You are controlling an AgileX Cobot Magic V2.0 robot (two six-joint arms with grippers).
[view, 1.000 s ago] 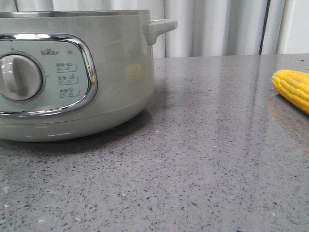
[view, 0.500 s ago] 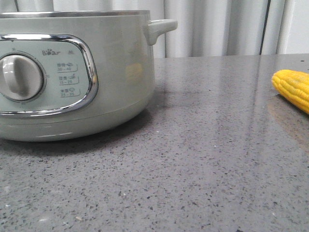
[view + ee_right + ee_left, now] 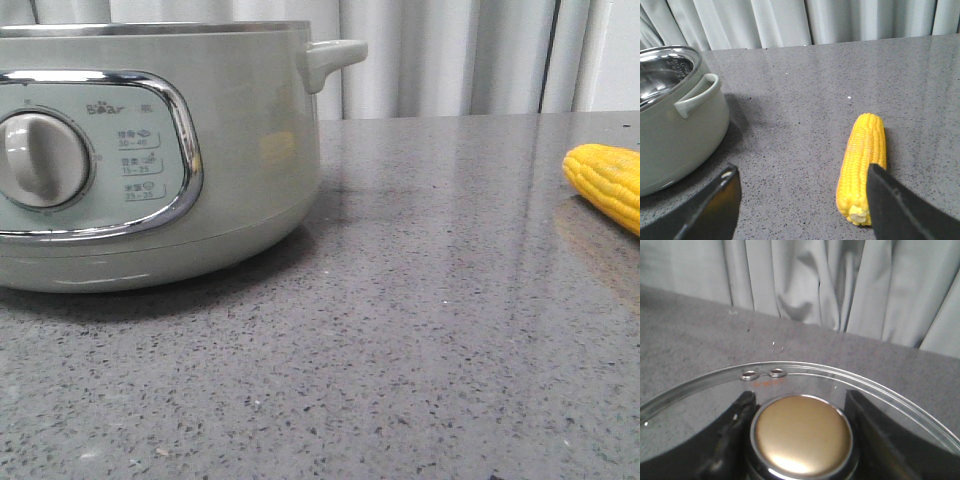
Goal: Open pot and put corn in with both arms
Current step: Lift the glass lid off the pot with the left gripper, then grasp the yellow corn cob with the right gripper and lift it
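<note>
Already uncovered: pot standing at the bench's left edge, steel inside showing from the right wrist, dial panel facing the near edge. Well apart from it, lying flat by the right edge: corn. Spread wide just above the bench, right gripper, one finger overlapping the cob's cut end, whether touching cannot be told. Clamped on a gold knob of a glass lid: left gripper, dark fingers tight on both sides.

The pot sits left on the table, the corn well apart at right.
</note>
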